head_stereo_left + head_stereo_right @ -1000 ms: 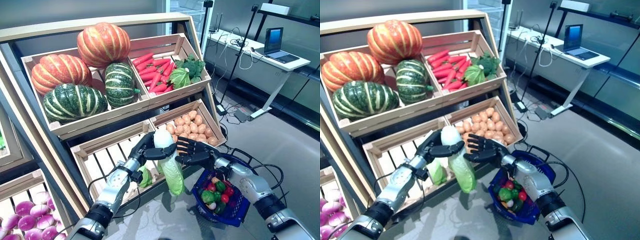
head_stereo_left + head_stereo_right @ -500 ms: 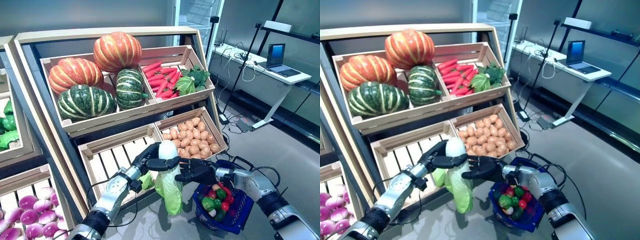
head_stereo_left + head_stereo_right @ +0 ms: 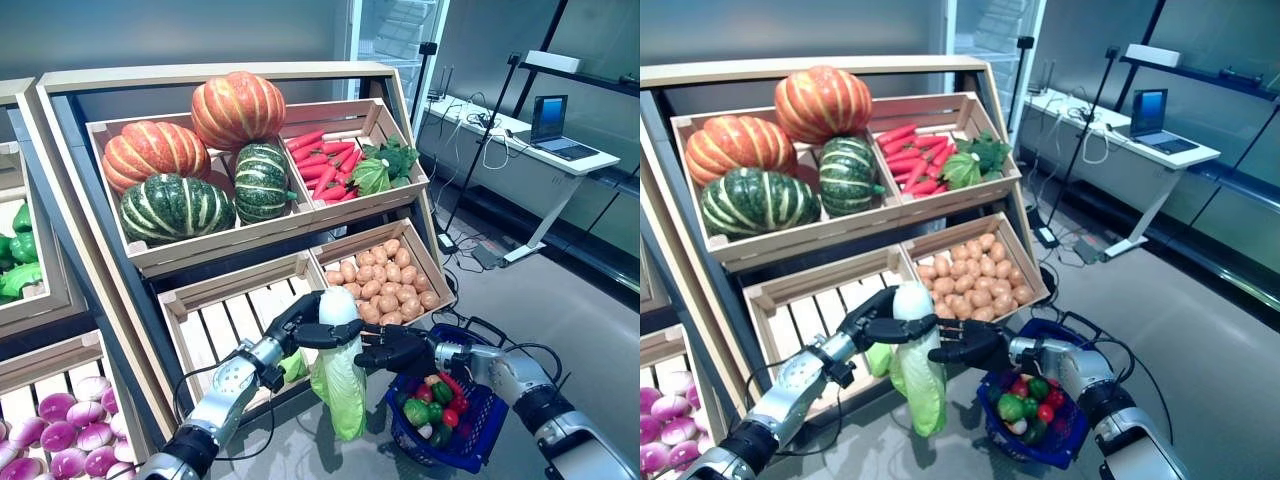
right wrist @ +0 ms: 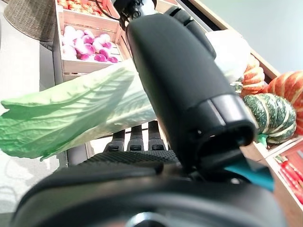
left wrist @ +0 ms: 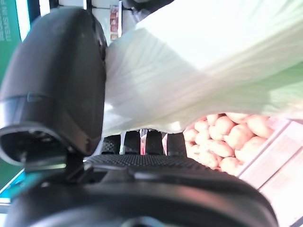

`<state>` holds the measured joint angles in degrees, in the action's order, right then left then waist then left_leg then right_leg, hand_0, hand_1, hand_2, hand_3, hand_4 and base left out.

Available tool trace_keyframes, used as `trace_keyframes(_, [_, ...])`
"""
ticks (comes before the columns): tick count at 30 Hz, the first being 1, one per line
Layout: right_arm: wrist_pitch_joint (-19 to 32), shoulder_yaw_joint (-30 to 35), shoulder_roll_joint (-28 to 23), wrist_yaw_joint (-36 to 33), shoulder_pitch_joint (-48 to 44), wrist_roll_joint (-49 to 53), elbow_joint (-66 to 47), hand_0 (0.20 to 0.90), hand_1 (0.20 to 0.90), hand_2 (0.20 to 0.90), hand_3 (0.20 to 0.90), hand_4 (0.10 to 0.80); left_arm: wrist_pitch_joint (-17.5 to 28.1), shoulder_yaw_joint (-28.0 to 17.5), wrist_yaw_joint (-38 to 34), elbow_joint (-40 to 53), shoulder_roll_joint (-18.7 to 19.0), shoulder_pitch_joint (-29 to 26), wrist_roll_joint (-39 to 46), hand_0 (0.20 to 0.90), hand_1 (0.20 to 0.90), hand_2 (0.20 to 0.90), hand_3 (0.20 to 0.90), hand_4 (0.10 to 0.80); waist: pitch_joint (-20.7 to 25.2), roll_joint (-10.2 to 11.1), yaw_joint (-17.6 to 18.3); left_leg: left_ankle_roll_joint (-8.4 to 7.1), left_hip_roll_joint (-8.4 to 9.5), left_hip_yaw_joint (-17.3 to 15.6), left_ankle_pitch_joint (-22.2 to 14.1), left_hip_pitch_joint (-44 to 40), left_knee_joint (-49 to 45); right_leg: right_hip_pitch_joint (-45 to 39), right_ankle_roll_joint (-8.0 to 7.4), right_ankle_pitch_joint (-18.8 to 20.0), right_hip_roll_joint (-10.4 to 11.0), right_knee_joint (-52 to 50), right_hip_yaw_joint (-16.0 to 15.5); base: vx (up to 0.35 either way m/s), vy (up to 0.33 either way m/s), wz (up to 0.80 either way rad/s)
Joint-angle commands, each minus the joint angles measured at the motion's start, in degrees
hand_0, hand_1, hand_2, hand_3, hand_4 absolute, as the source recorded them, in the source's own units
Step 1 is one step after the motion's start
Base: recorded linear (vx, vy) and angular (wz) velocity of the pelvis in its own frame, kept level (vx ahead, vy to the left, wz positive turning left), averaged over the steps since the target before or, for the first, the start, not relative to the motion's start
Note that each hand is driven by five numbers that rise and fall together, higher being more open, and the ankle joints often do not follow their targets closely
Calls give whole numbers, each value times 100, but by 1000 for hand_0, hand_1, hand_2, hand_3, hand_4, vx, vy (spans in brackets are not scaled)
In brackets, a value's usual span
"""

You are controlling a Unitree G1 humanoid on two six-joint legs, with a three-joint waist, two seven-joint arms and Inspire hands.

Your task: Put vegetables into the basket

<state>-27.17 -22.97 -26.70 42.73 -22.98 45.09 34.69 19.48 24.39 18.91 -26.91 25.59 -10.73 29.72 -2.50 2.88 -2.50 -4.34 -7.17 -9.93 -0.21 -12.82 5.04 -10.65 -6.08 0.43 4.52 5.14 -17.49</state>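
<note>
My left hand [image 3: 292, 322] is shut on the white stalk end of a long napa cabbage [image 3: 340, 378], which hangs with its green leaves down in front of the stand's lower crates. In the left wrist view my thumb [image 5: 57, 80] presses the pale stalk [image 5: 199, 61]. My right hand [image 3: 400, 350] is open, with its fingers stretched against the cabbage's right side just under the left hand. It also shows in the right wrist view [image 4: 189, 90] beside the leaves [image 4: 71, 113]. The blue basket [image 3: 462, 447] stands on the floor to the right, below my right forearm, and holds green peppers [image 3: 417, 410] and small red vegetables [image 3: 448, 412].
The tilted wooden stand [image 3: 140, 270] with its crates rises right behind both hands. A small green leafy vegetable [image 3: 292, 365] lies in the lower slatted crate [image 3: 225, 320] by my left wrist. A white desk [image 3: 520, 150] with a laptop stands at the back right, beyond open grey floor.
The camera has shifted, so the stand sits differently in the picture. Both hands stay together at the cabbage, which hangs a little lower and nearer the basket.
</note>
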Motion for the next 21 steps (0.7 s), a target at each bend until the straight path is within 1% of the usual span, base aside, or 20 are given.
trace_keyframes(1, [510, -287, 290, -315, -354, -305, 486, 900, 900, 900, 900, 800, 776, -334, -327, 627, -361, -1056, 867, 300, 300, 300, 300, 400, 215, 36, -57, 398, 327, 9, -349, 223, -4, -105, 428, -307, 0, -14, 12, 0, 0, 0])
trace_keyframes(6, [1000, -405, 531, -1449, -376, -861, 707, 900, 900, 900, 900, 800, 817, -384, -560, 807, -534, -1104, 928, 300, 300, 300, 300, 400, 161, 1, -48, 426, 352, 56, -342, 227, -4, -93, 448, -287, 7, -14, 75, 0, 0, 0])
trace_keyframes(13, [1165, -457, 1229, -2528, -125, -841, 546, 900, 900, 900, 900, 800, 808, -386, -755, 911, -770, -1104, 759, 300, 300, 300, 300, 400, 138, -69, -17, 440, 380, 86, -355, 211, -4, -103, 456, -294, 15, -14, 128, 0, 0, 0])
trace_keyframes(17, [1176, -499, 1574, -2629, -11, -702, 630, 900, 900, 900, 900, 800, 764, -377, -750, 977, -856, -1079, 737, 300, 300, 300, 300, 400, 150, -118, -28, 445, 390, 101, -368, 209, -4, -109, 466, -309, 23, -14, 137, 0, 0, 0])
trace_keyframes(21, [1266, -509, 1789, -2410, -31, -293, 651, 900, 900, 900, 900, 800, 693, -333, -593, 957, -896, -1122, 862, 300, 300, 300, 300, 400, 139, -160, -62, 433, 390, 120, -357, 209, -4, -125, 487, -316, 28, -14, 111, -4, 2, 1])
